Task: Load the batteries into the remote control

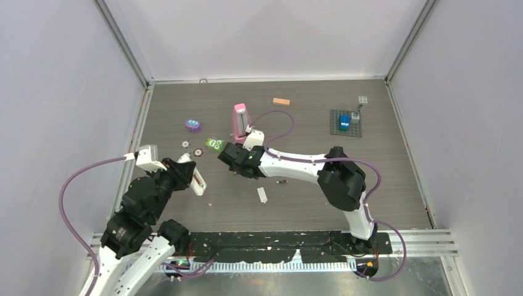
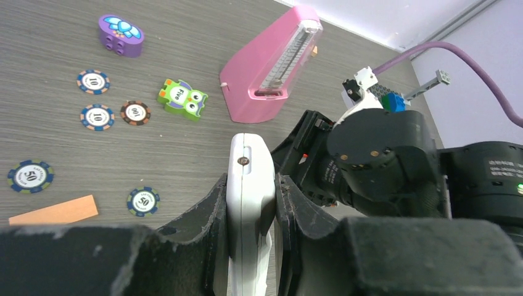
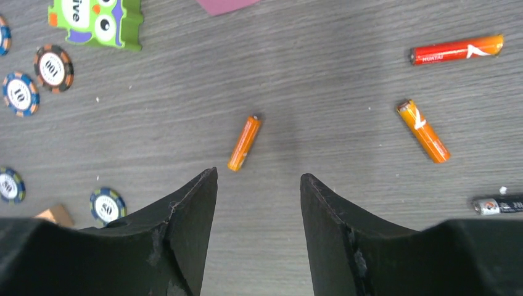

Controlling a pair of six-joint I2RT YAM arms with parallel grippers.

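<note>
Right fingers (image 3: pixel 185 228) point down toward battery (image 3: pixel 245 143).

1. The remote (image 2: pixel 248 160) stands in the left gripper (image 2: pixel 251 203), above the table (image 1: pixel 401 172).
2. The right gripper (image 3: pixel 258 179) is just to the right of it.
3. One battery (image 3: pixel 245 143) lies on the table just before the right gripper; a second battery (image 3: pixel 423 131) lies right of it, and a third battery (image 3: pixel 456 49) lies further right and behind.
4. The owl (image 2: pixel 182 98) lies left of the wedge (image 2: pixel 271 61), and the chips (image 2: pixel 97 117) lie left of the owl.

Bright, even light, soft shadows; wrist views blur up close.
</note>
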